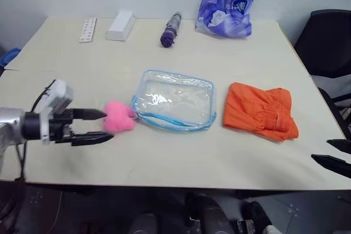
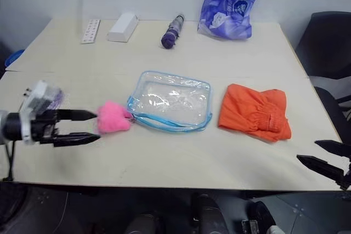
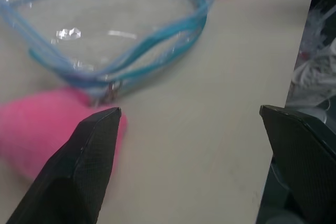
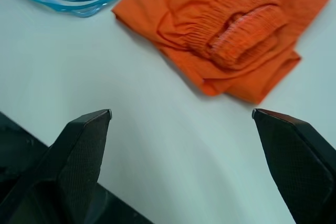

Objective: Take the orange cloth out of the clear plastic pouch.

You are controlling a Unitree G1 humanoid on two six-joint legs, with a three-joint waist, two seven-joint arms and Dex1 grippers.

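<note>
The orange cloth (image 1: 261, 111) lay folded on the pale surface (image 1: 181, 157), fully outside the clear plastic pouch (image 1: 174, 100) and just to its right, with a narrow strip of bare surface between them. Its gathered elastic band (image 4: 239, 24) faced upward near the cloth's right half. The pouch lay flat near the middle of the surface, its light blue piping (image 3: 152, 51) outlining the rim, and nothing orange showed inside it. A pink pompom (image 1: 119, 117) rested at the pouch's left corner, joined to it by a small metal ring (image 3: 111, 90).

The left tool (image 1: 93, 126) was released, its two black fingers spread apart and pointing right toward the pompom; the upper fingertip (image 1: 98, 114) stood close beside the pompom, and whether it touched could not be told. The right tool (image 2: 323, 157) was likewise released and empty, its fingers (image 4: 84, 150) wide apart at the surface's near right edge, apart from the cloth.

Along the far edge stood a purple-blue printed plastic bag (image 1: 229, 3), a dark purple cylindrical object (image 1: 170, 29) lying on its side, a white box (image 1: 120, 26) and a flat white strip (image 1: 88, 29). A dark chair (image 1: 329, 42) stood at the right.
</note>
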